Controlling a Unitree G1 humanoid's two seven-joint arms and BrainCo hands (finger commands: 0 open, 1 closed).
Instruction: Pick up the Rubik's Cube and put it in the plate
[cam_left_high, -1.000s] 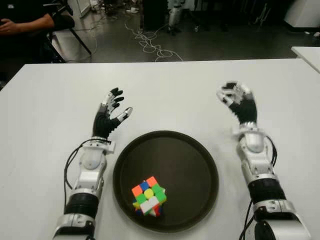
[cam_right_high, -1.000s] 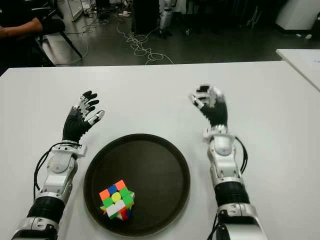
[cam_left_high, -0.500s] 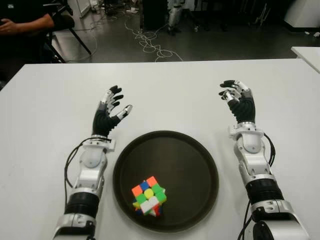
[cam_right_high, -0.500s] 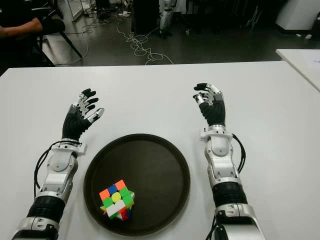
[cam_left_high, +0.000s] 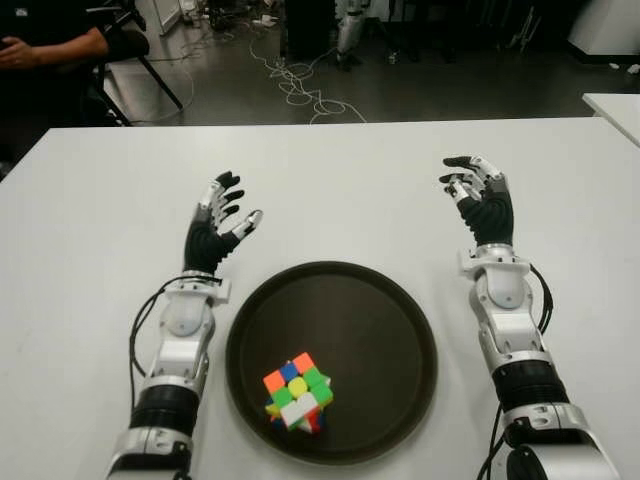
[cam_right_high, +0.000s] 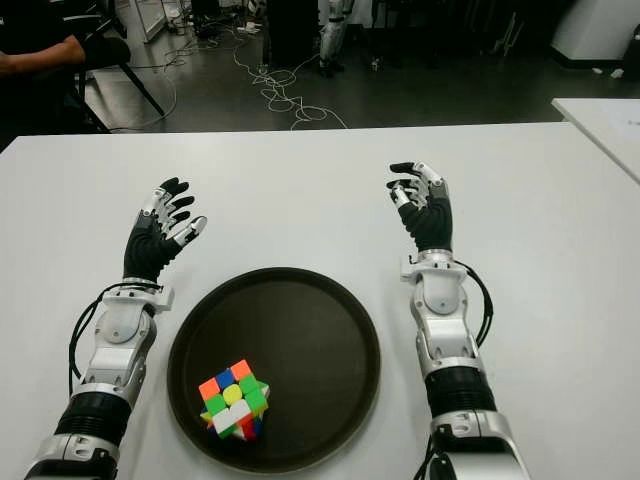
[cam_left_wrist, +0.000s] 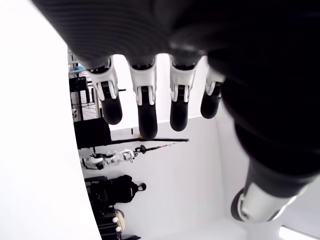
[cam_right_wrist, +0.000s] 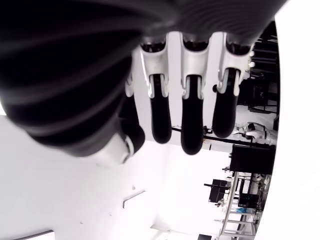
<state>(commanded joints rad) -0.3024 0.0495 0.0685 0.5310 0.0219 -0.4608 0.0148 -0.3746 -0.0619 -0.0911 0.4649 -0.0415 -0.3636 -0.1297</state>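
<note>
- Rubik's Cube (cam_left_high: 296, 392): lies inside the plate (cam_left_high: 380, 330), in its near-left part, close to the rim; orange, blue, green, yellow and white squares face up. Neither hand touches it.
- Plate: round, dark, with a low raised rim; sits on the white counter (cam_left_high: 330, 190) between the two forearms, near the robot's edge.
- Left hand (cam_left_high: 215, 228): shows beyond the plate's left rim, well apart from the cube. Fingers (cam_left_wrist: 145, 107) are spread and extended, thumb set off to one side; the left wrist view shows four straight digits with nothing between them.
- Right hand (cam_left_high: 480, 200): shows beyond the plate's right side, farther out over the counter than the left. Fingers (cam_right_wrist: 191, 125) are half curled, bent in toward the thumb, grasping nothing; the right wrist view confirms an empty palm.
- Black cables run along both forearms toward the wrists.
- Background: a dark floor beyond the counter's far edge, with a white cable tangle (cam_left_high: 300, 85); a seated person's arm (cam_left_high: 55, 45) at the upper left; the corner of a second white table (cam_left_high: 615, 108) at the right.
</note>
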